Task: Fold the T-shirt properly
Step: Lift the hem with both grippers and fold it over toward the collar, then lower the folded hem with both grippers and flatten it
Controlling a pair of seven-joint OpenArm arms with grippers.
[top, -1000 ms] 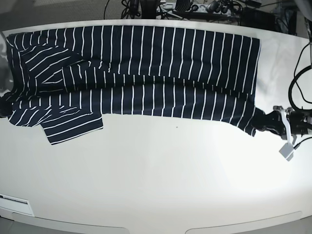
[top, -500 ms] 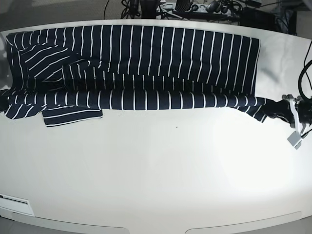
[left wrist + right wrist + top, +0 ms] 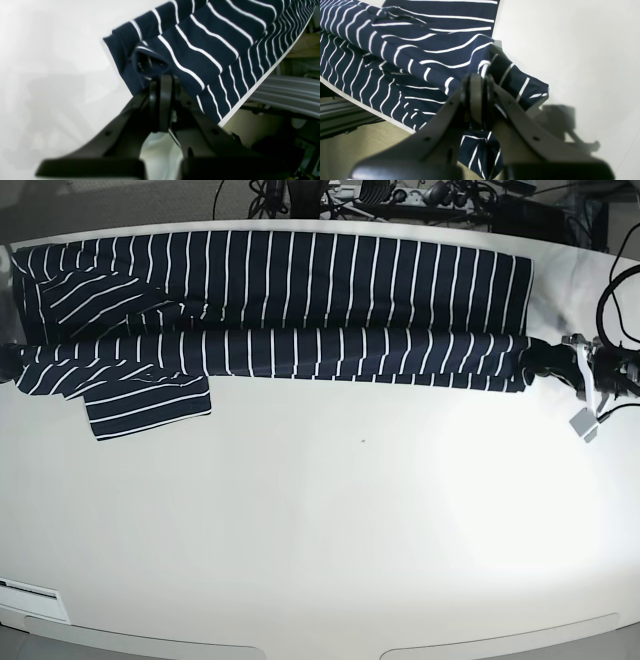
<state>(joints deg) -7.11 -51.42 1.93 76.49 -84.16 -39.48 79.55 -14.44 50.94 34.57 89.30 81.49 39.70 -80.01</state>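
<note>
The T-shirt (image 3: pixel 300 290), dark navy with thin white stripes, lies stretched along the far side of the white table (image 3: pixel 350 530), its near long edge doubled over into a band. One sleeve (image 3: pixel 150 405) sticks out toward me at the left. My left gripper (image 3: pixel 530 365) is at the shirt's right end and, in the left wrist view, is shut (image 3: pixel 161 75) on a bunched corner of the cloth (image 3: pixel 200 45). My right gripper (image 3: pixel 8 365) is at the left frame edge, mostly out of view there. In the right wrist view it is shut (image 3: pixel 480 77) on the cloth (image 3: pixel 420 50).
Cables and a power strip (image 3: pixel 420 195) lie beyond the table's far edge. A small grey tag (image 3: pixel 583 425) hangs from the left arm, with black cables (image 3: pixel 615 280) looping above it. A white label (image 3: pixel 30 590) sits at the front left corner.
Both grippers have carried the shirt's near edge toward the far side. The hanging band of cloth has moved with them, so the shirt now spans a narrower strip.
</note>
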